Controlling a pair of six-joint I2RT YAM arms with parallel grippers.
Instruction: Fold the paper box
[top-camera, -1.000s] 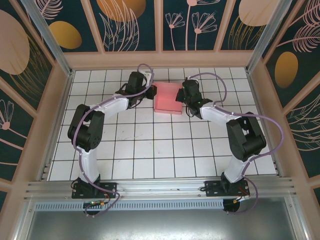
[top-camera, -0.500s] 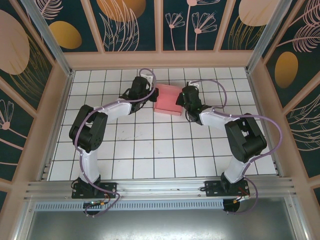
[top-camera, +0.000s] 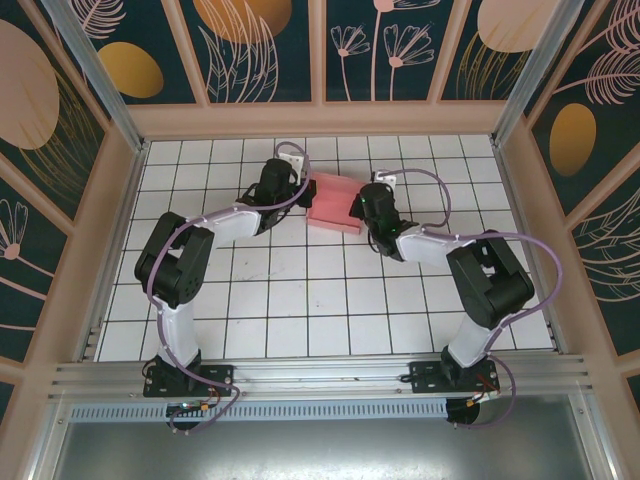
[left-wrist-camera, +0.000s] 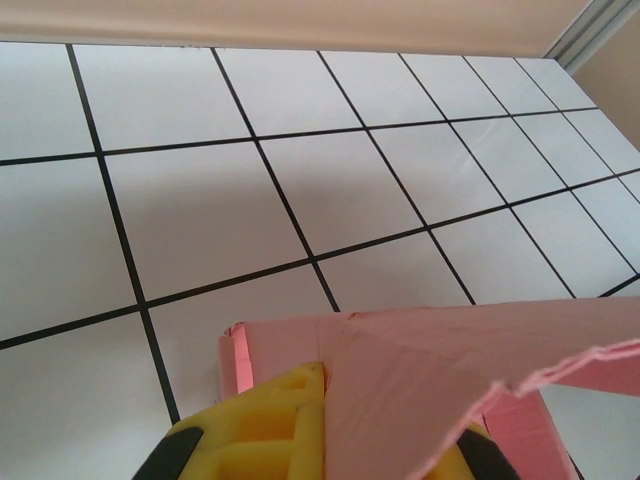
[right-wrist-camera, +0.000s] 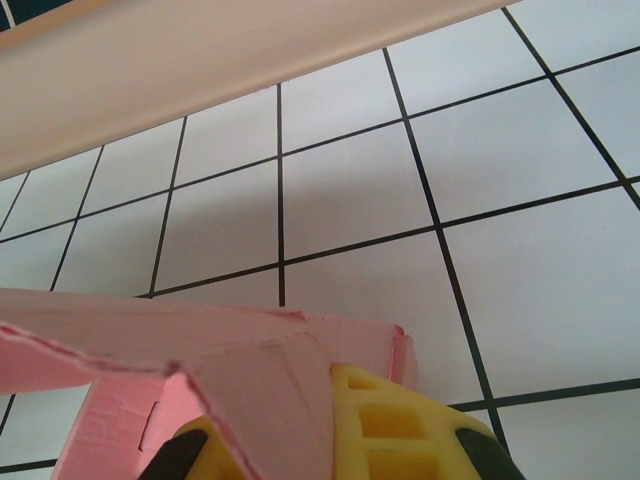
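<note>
1. The pink thin-card paper box (top-camera: 333, 203) lies at upper centre of the frame on the white tiled counter (top-camera: 300, 300).
2. The left gripper (top-camera: 303, 190) and right gripper (top-camera: 357, 205), jaws clenched on its side flaps, have moved only slightly.
3. The box looks about as wide as before, only slightly turned.

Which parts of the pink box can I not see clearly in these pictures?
- Top view: the left gripper and right gripper cover the side edges of the paper box.
- Left wrist view: the right and bottom picture edges cut the box off.
- Right wrist view: the left and bottom picture edges cut it off.
</note>
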